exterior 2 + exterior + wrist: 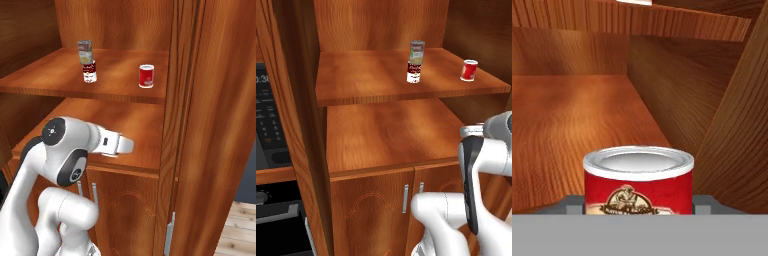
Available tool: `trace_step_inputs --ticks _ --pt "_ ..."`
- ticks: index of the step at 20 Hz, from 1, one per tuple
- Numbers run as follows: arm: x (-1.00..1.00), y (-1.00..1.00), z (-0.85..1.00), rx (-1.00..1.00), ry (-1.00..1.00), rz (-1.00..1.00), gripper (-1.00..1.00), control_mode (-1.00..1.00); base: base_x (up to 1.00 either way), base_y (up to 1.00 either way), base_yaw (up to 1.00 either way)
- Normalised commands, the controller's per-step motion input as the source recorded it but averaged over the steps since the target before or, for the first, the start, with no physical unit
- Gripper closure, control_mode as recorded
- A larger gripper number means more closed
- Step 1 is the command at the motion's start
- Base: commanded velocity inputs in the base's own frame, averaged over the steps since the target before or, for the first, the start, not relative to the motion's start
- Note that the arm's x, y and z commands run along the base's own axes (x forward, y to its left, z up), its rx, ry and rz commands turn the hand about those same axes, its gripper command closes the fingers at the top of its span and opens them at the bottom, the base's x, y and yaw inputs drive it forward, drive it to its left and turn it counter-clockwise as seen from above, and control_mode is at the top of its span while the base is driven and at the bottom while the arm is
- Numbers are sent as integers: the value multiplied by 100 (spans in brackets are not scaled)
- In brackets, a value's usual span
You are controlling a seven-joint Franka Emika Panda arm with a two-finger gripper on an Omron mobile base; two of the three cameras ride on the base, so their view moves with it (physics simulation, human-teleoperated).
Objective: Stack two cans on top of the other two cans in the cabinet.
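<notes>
In the hand view, a small red can with a yellowish label patch (pixel 638 182) sits right in front of the camera, with a shiny silver top. A grey finger (pixel 572 204) pokes out on each side of it, touching its sides, so the gripper (pixel 638 206) is squeezed on this can. The can is low over the lower shelf board (pixel 562 125) of the cabinet (pixel 356 200), close to the right wall of the cabinet. In the left base view, the white arm (pixel 476 165) reaches in from the right over that lower shelf, and a bit of silver top (pixel 472 131) shows just past the arm. In the right base view, the arm (pixel 75 145) stretches out over the same shelf, pointing to the right. Higher up is the upper shelf board (pixel 371 80). On it, toward the far middle, stands a can with a red top half and a white bottom half (pixel 414 71). A pale grey-green can (pixel 417 51) sits right on top of it, so these two make a little tower. The same tower shows in the right base view, with the red and white can (pixel 89 71) under the grey-green can (pixel 85 51). To the right of the tower, well apart from it, a plain red can with a white rim (pixel 469 70) stands alone on the upper shelf, with nothing on top of it. Below the lower shelf are two wooden doors with slim metal handles (pixel 405 198). To the left of the cabinet is a black oven (pixel 271 150) with buttons.
</notes>
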Motion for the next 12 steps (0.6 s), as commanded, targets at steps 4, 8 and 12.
trace_step_inputs --ticks 4,8,12 --pt "-11 7 44 0 -3 2 100 -100 0 0 0" --pt "-15 6 46 0 -8 4 100 -100 0 0 0" --pt "-16 7 46 0 -2 2 100 -100 0 0 0"
